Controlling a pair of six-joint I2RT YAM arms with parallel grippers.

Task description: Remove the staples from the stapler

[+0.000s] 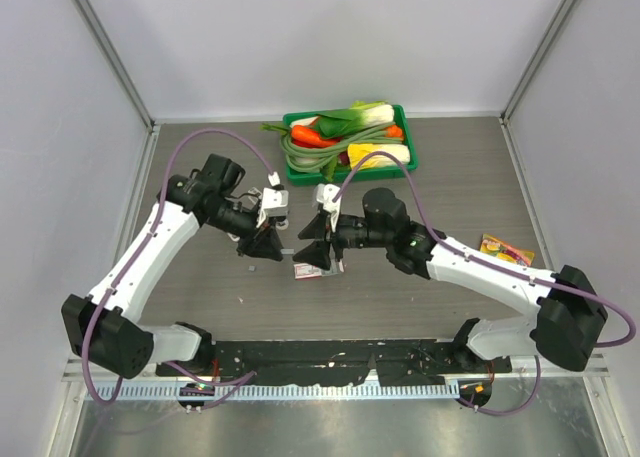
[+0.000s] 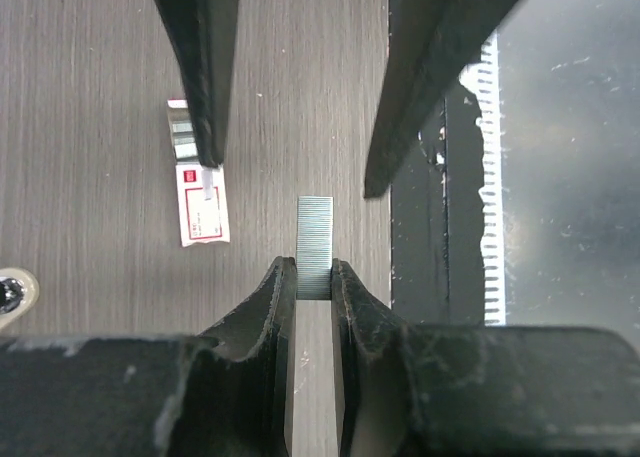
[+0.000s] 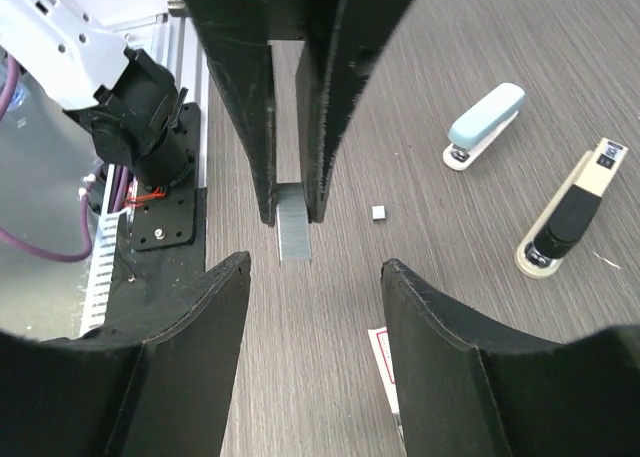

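Grey wood-grain tabletop fills both wrist views, and the staples are already out of the stapler. They form one neat grey strip, finely ribbed and unbroken, held by its near end well above the table. The left gripper is closed almost fully on that end, with most of the strip jutting free beyond its tips. The right gripper stands wide apart with nothing between its fingers, facing the strip from six o'clock in its own view. The stapler lies shut on the table at about two o'clock from the strip, well apart, pale blue on top with a white base. A black-and-cream stapler rests beyond it at three o'clock, a small grey bit sits near the strip, and a red-and-white box lies flat at ten o'clock in the left wrist view. What comes next is passing the strip to the right gripper. It should be held up until the right fingers close on its free end, then released gently so the glued strip neither snaps nor flicks away.
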